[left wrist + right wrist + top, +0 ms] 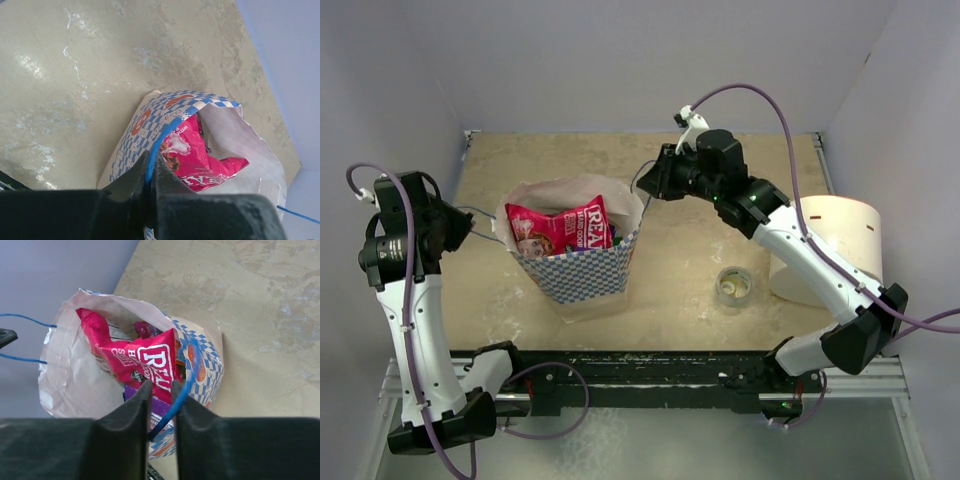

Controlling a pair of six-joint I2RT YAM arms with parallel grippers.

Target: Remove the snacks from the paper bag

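Note:
The paper bag (582,272) stands upright and open, left of the table's middle. A red-pink chip bag (558,228) with white lettering sticks up inside it. A purple packet (158,406) lies beneath the chip bag; other packets are mostly hidden. My left gripper (462,226) is left of the bag. In the left wrist view it (151,159) is shut on the bag's blue cord handle (159,142). My right gripper (646,183) is just beyond the bag's right rim. In the right wrist view it (161,387) stands a little open, and the other blue handle (187,387) runs loosely through the gap.
A big white cylinder roll (835,250) stands at the right edge. A small clear tape roll (733,285) lies to the left of it. Grey walls close in the back and both sides. The arm bases and rail run along the near edge.

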